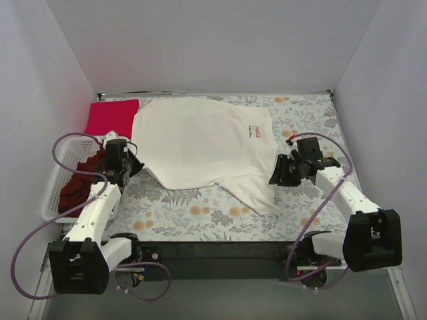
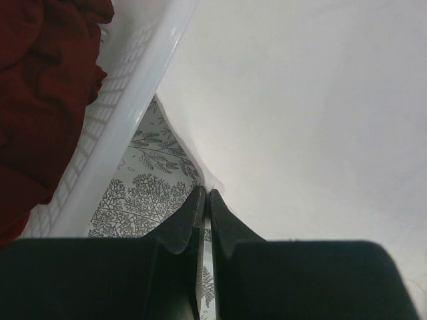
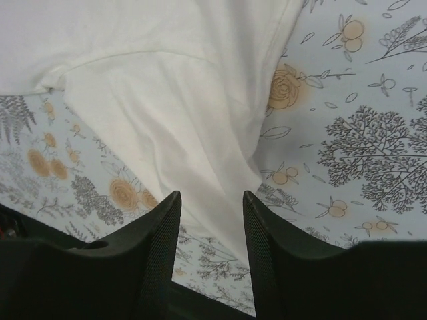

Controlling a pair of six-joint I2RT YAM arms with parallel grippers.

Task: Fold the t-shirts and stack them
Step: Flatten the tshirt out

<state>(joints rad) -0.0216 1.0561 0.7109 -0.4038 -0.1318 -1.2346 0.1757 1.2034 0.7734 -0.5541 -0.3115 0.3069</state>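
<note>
The cream-white t-shirt (image 1: 200, 140) lies spread on the table, its red chest print (image 1: 256, 131) at the right. My left gripper (image 1: 134, 164) is at the shirt's left edge. In the left wrist view the gripper (image 2: 205, 193) has its jaws pressed together on the thin edge of the shirt (image 2: 300, 133). My right gripper (image 1: 276, 175) is open over the shirt's near right flap (image 3: 200, 133), its fingertips (image 3: 172, 200) to either side of the cloth's tip. The crimson-pink shirt (image 1: 112, 117) lies folded at the back left. The dark maroon shirt (image 1: 80, 183) sits in the basket.
The white lattice basket (image 1: 55, 175) stands at the left edge, right beside my left gripper; its rim (image 2: 133, 100) crosses the left part of the left wrist view. The floral table cloth (image 1: 200, 213) covers the table. White walls enclose three sides.
</note>
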